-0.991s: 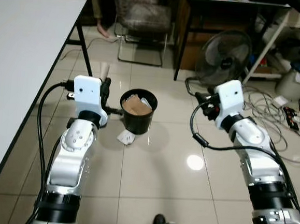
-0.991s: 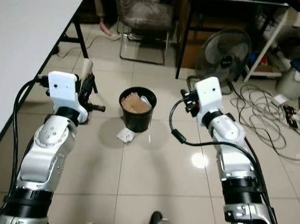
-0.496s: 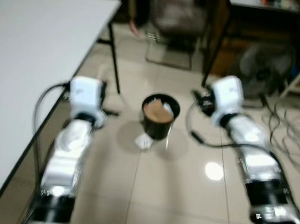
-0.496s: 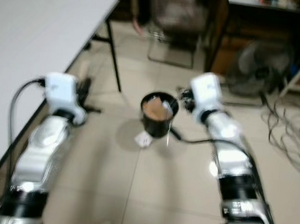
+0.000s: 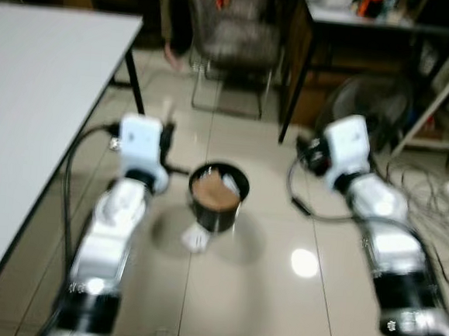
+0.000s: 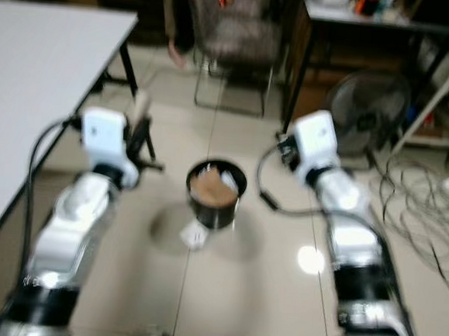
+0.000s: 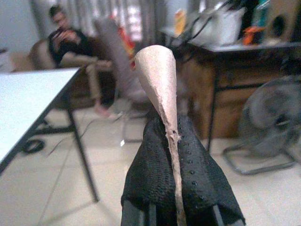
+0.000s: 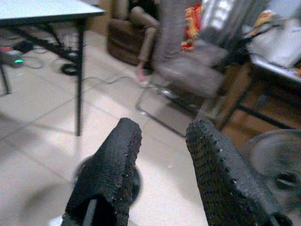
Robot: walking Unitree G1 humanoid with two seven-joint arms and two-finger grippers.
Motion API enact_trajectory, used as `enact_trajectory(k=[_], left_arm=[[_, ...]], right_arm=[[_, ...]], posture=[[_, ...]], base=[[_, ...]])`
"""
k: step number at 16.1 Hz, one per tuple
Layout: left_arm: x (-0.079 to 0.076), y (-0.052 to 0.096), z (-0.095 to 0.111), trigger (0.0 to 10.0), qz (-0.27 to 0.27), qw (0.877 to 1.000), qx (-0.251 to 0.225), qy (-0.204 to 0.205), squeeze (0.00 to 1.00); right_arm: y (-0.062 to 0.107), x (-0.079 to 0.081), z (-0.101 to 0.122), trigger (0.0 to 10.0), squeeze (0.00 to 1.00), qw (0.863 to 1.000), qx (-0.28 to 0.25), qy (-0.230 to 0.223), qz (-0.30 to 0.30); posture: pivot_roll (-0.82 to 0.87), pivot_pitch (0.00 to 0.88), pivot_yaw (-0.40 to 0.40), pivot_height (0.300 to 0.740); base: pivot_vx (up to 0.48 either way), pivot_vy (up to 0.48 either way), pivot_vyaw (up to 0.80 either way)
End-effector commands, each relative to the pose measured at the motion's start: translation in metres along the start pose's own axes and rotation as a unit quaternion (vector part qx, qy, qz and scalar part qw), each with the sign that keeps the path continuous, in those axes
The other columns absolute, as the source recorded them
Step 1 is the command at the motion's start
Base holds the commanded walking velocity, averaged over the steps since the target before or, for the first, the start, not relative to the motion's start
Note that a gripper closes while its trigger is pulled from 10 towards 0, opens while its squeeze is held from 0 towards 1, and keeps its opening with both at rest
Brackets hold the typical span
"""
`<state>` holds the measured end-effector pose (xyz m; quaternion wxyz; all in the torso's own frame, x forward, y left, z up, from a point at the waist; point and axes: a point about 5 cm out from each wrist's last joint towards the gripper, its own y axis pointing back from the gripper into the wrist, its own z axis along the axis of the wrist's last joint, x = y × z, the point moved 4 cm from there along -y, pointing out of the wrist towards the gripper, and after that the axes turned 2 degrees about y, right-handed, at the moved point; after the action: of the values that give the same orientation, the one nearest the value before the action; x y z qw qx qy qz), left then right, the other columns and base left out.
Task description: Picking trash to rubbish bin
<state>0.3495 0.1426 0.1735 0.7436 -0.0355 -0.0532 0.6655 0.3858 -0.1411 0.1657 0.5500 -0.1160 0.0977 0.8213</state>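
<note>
A black rubbish bin (image 5: 217, 202) stands on the tiled floor between my two arms, with brown cardboard inside it. A crumpled white paper (image 5: 194, 238) lies on the floor against the bin's near left side. My left gripper (image 7: 171, 129) is shut on a tan cardboard piece (image 7: 157, 77) that sticks up past its fingertips. It hangs left of the bin, and the cardboard piece (image 6: 141, 104) points upward. My right gripper (image 8: 162, 134) is open with nothing between its fingers, raised to the right of the bin near the right wrist (image 5: 344, 146).
A white table (image 5: 36, 91) runs along my left. Behind the bin stand a metal-framed chair (image 5: 238, 48) and a dark desk (image 5: 359, 38). A floor fan (image 6: 366, 101) and loose cables (image 6: 415, 214) lie at the right. A person (image 7: 70, 44) sits far behind.
The whole picture has shifted and is blurred, so the camera has moved. Both arms keep their pose, and the left gripper still holds the cardboard piece.
</note>
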Motion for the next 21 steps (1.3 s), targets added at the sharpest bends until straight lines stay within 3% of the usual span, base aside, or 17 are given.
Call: enact_trajectory(k=[1, 21], left_arm=[[-0.0041, -0.0003, 0.0018, 0.0, -0.005, 1.0, -0.002, 0.002, 0.0], [-0.0014, 0.0022, -0.0048, 0.0, -0.002, 1.0, 0.012, 0.0, 0.0]], right_arm=[[0.0025, -0.0094, 0.0011, 10.0, 0.0, 1.0, 0.0, 0.005, -0.01], [0.0023, -0.0075, 0.0003, 10.0, 0.0, 1.0, 0.001, 0.009, -0.006]], posture=[[-0.14, 0.119, 0.019, 0.74], [-0.14, 0.125, 0.016, 0.74]], base=[[0.48, 0.0, 0.0], [0.392, 0.0, 0.0]])
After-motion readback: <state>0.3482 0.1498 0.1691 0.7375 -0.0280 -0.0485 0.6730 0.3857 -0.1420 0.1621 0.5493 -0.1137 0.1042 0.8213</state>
